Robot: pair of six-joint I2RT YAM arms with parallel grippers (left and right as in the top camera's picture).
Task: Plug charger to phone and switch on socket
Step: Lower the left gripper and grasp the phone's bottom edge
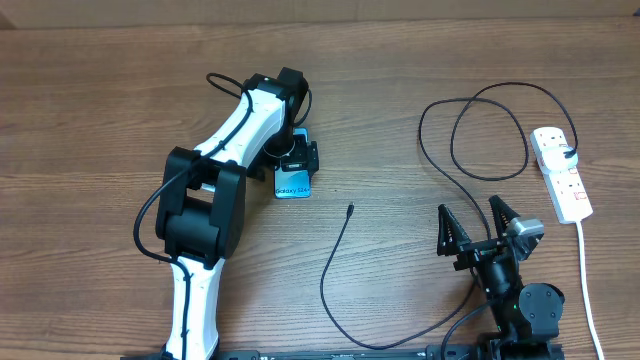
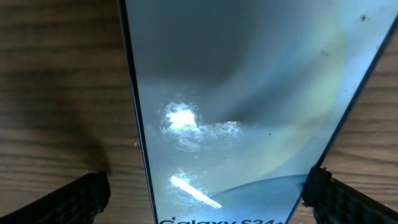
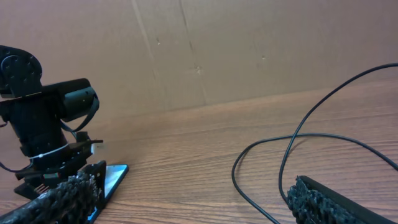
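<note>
- Overhead: bright, even top light; sharp; soft, short shadows on table (image 1: 400,60).
- Left wrist: white glare patches on phone (image 2: 249,93) screen, hazy reflections, soft focus up close.
- Right wrist: dimmer, warm cast, blurred foreground.

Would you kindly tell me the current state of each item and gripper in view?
phone: lying flat, screen up, nothing plugged in.
charger: connector tip lying loose, unplugged; other end apparently in the socket.
socket: charger apparently plugged in; switch positions too small to read.
left gripper: open, straddling the phone.
right gripper: open, empty.
</note>
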